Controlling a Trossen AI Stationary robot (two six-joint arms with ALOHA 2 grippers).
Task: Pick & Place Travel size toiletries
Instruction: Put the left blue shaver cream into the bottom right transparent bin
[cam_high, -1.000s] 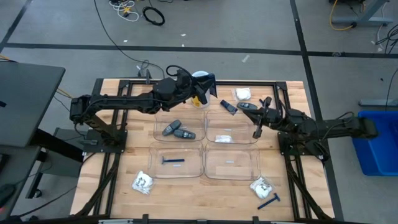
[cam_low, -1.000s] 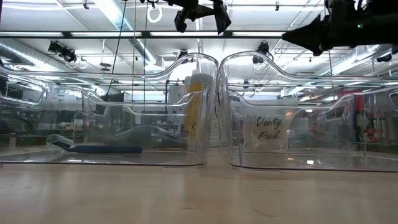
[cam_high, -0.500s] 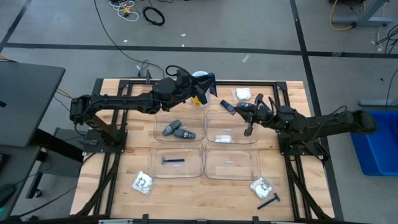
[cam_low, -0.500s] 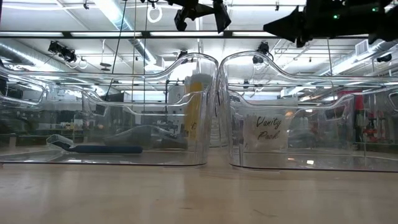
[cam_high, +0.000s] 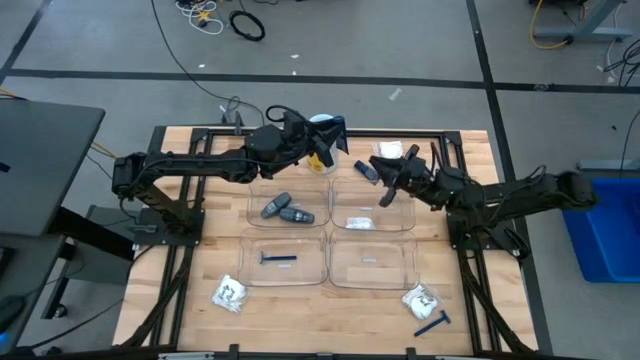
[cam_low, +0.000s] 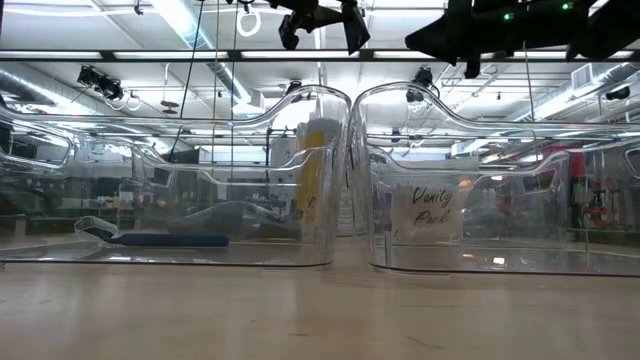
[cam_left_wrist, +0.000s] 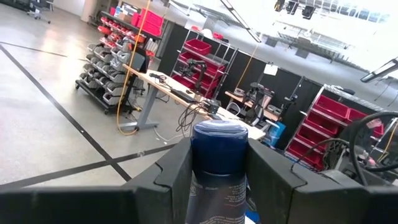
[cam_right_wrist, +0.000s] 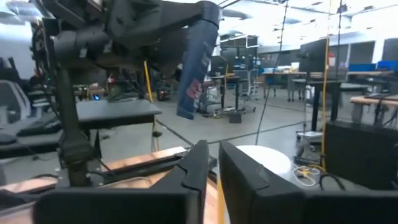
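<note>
Left pincer (cam_left_wrist: 217, 180) grips dark blue tube (cam_left_wrist: 217, 168) | upright, cap up

Dark blue tube (cam_left_wrist: 217, 171) upright (cap up) between the left gripper's fingers (cam_left_wrist: 166, 174).

Wooden table (cam_high: 190, 290) — four clear trays (cam_high: 285, 264), white packets (cam_high: 231, 293), blue razor (cam_high: 432, 324), yellow canister (cam_high: 320, 158).

Two dark, jointed arms (cam_high: 200, 165)
</note>
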